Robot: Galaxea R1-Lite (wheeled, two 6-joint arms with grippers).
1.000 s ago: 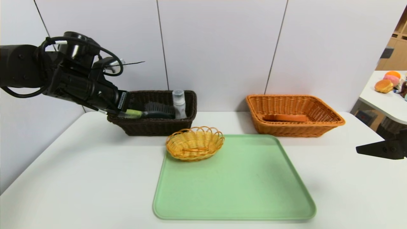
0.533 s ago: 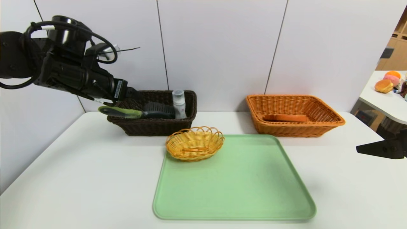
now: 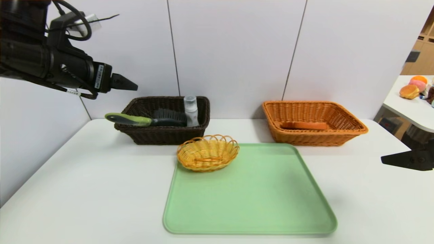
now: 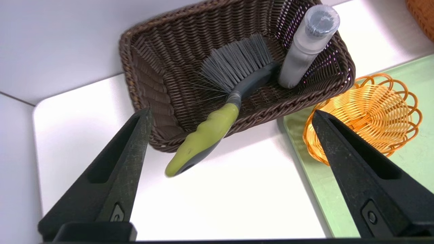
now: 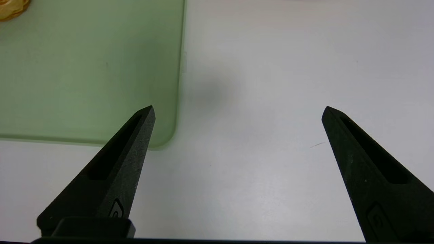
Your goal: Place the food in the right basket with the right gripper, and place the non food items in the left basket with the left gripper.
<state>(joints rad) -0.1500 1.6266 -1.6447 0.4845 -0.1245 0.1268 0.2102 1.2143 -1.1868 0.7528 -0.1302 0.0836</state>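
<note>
White table (image 3: pixel 84 189): brush (image 4: pixel 217 101) in dark basket (image 4: pixel 149 71), below spread jaws.

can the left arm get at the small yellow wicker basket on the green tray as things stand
Probably yes. The left tool hangs open above the dark brown wicker basket, and the small yellow wicker basket sits uncovered on the green plastic tray's far-left corner, with nothing over it.

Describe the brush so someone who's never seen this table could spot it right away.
Find the dark brown basket at the table's back left. The brush lies inside it, beside an upright bottle. Its green handle pokes out over the basket's left rim, and it has grey bristles.
</note>
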